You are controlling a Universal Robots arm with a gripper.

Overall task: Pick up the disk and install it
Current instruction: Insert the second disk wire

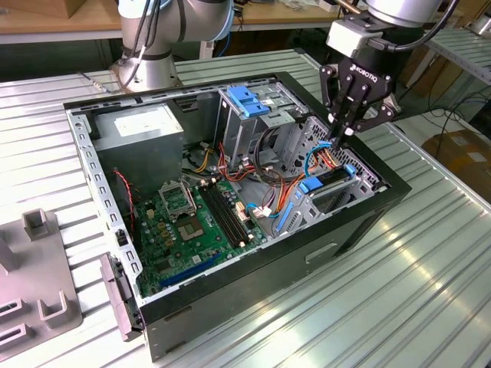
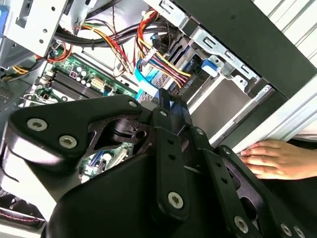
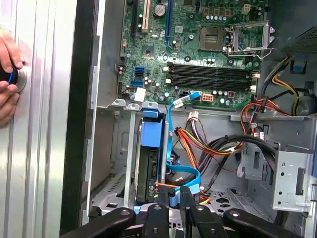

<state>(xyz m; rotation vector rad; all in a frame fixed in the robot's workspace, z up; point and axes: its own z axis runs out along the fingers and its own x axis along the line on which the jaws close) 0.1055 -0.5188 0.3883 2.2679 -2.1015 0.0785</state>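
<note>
Looking down into a black, open-sided computer case lying flat on the ribbed silver metal table. Spotting the black robot gripper hanging point-down over the drive bay at the exterior view's right end of the case. Seeing the fingers drawn narrow, tips close together, with nothing visibly clamped between them.

Finding the disk, a flat dark hard drive on blue plastic carrier rails, sitting on edge inside that bay, just below the fingertips. Catching it again in the first wrist view, the disk standing in its slot with the blue carrier tab on top, and the gripper just beside it among orange, red and blue cables.

Noting the green motherboard on the case floor towards the exterior view's left, the grey power-supply box in the far left corner, and the metal drive cage with a blue top handle along the far wall.

Glimpsing a person's hand resting outside the case in the second wrist view.
</note>
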